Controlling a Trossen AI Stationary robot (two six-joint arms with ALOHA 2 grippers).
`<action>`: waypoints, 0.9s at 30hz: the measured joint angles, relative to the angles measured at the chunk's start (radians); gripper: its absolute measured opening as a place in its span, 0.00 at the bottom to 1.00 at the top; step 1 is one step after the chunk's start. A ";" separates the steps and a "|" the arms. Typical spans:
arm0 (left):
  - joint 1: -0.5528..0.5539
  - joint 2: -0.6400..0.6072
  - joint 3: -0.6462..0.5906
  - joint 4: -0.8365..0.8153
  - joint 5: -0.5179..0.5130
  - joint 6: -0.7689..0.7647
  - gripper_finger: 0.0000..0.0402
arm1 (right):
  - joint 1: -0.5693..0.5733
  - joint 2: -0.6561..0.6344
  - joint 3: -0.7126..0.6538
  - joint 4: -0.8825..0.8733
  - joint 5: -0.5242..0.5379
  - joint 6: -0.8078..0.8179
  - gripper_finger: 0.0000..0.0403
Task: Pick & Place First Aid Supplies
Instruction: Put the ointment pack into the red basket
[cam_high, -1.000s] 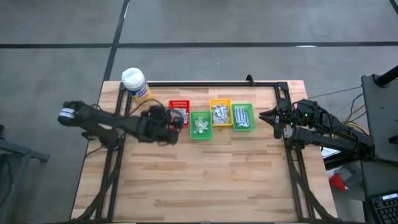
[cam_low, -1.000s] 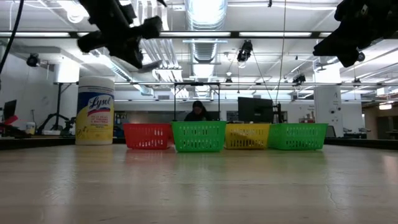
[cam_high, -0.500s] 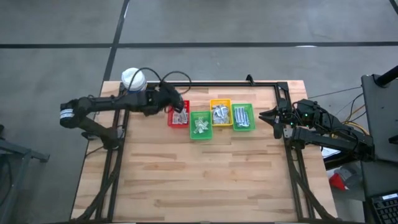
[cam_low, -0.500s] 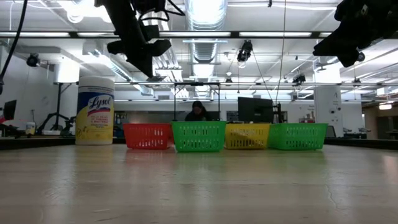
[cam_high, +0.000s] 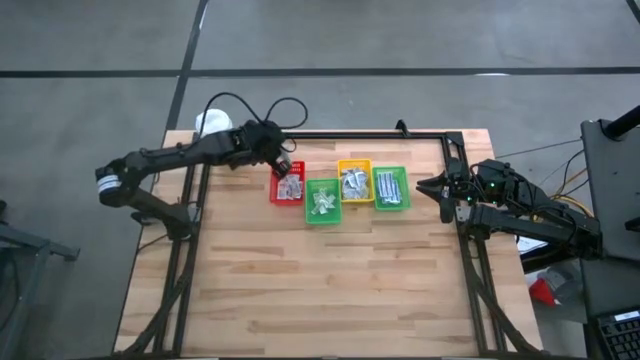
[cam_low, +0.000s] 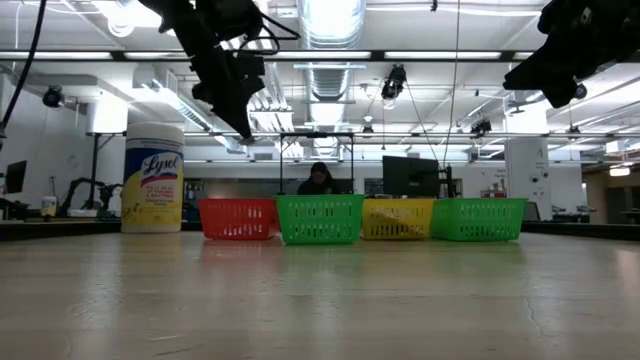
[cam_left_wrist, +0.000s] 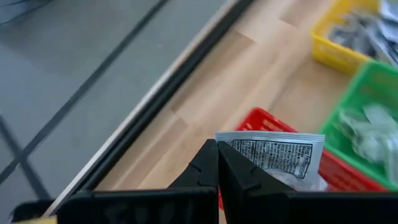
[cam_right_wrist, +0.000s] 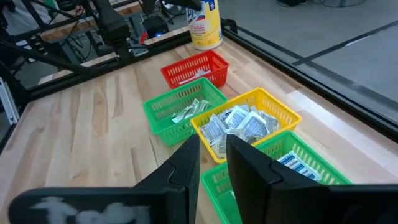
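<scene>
above the red bin, near the far edge of the table toward its far left corner, my left end effector hangs in the air with its fingers clenched tight together. a silvery-white packet with small black print shows just past my fingertips in my left wrist view, over the red bin (whether it hangs from them or lies loose in the bin, i cannot tell). four bins stand in a row along the far part of the table: red bin, green bin holding pale sachets, yellow bin holding crinkly silvery wrappers, and a second green bin holding white strips with blue stripes. a yellow bottle with a white cap stands at the far left corner, beside my left arm. my right end effector waits over the right edge of the table, level with the bins, its fingers released with a narrow gap between them. a person sits in the room behind the bins.
</scene>
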 joint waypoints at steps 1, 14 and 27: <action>0.006 0.005 0.000 0.001 0.028 0.030 0.00 | 0.000 0.000 0.000 0.000 0.000 0.000 0.20; 0.060 0.144 0.007 -0.001 0.336 0.334 0.00 | 0.000 0.000 0.000 0.000 0.000 0.000 0.20; 0.079 0.319 0.007 -0.019 0.386 0.402 0.00 | 0.000 0.000 0.000 0.000 0.000 0.000 0.18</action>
